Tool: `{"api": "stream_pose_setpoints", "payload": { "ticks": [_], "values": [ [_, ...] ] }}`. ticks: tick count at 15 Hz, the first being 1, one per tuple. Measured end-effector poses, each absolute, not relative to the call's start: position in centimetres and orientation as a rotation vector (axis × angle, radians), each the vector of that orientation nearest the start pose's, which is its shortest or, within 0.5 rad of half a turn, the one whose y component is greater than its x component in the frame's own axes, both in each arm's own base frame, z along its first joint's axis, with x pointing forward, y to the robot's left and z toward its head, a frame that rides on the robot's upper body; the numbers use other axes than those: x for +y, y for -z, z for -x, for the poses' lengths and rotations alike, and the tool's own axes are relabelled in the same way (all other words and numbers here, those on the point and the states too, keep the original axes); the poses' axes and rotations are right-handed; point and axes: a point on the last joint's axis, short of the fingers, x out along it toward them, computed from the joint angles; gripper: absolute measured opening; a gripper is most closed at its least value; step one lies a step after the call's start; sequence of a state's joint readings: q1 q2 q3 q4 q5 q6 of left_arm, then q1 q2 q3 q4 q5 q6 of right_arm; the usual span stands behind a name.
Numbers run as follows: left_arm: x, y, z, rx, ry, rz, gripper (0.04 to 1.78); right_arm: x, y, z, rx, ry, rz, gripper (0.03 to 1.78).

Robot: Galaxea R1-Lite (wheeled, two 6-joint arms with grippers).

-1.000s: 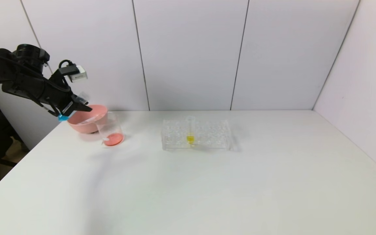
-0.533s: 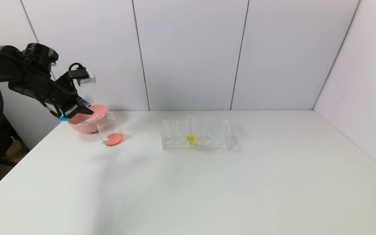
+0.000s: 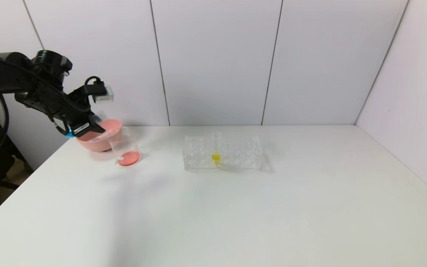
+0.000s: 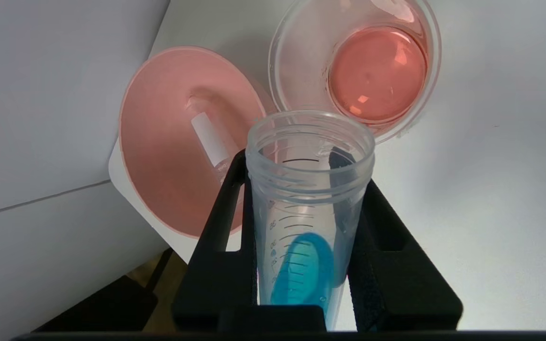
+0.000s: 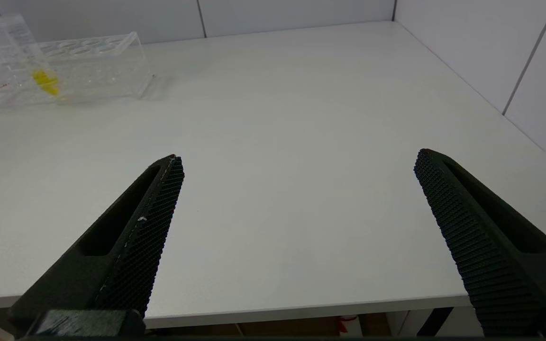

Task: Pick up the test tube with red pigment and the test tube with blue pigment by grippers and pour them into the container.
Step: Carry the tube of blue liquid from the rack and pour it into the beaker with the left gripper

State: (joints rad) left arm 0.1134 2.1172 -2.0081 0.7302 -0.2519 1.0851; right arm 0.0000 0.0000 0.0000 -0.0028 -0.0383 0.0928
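Observation:
My left gripper (image 3: pixel 92 127) is shut on the test tube with blue pigment (image 4: pixel 308 208), whose blue tip (image 3: pixel 70 134) sticks out behind the jaws. The tube is tilted, its open mouth above the pink bowl's rim beside the container (image 3: pixel 126 146). The blue liquid lies low in the tube. The container is a clear beaker (image 4: pixel 377 76) holding red-orange liquid. No tube with a red tip shows. My right gripper (image 5: pixel 299 163) is open and empty over the table's near edge, outside the head view.
A pink bowl (image 3: pixel 96 142) stands just left of the beaker, with a clear white-labelled tube (image 4: pixel 209 139) lying in it. A clear tube rack (image 3: pixel 235 154) with a yellow-liquid tube (image 3: pixel 216 148) stands mid-table, also in the right wrist view (image 5: pixel 88 66).
My left gripper has moved right and slightly down toward the beaker with the blue tube in it. Nothing else has moved.

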Motion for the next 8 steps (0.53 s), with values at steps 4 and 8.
{"api": "stream_pose_setpoints", "payload": {
  "ticks": [4, 8],
  "values": [
    [3.6, -23.5, -40.6, 0.678, 0.544, -0.902, 0.53, -0.1, -7.6, 2.3, -0.005, 0.038, -0.093, 1.77],
    [2.9, -23.2, -40.9, 0.684, 0.541, -0.92, 0.53, -0.1, -7.6, 2.3, -0.005, 0.038, -0.093, 1.77]
  ]
}}
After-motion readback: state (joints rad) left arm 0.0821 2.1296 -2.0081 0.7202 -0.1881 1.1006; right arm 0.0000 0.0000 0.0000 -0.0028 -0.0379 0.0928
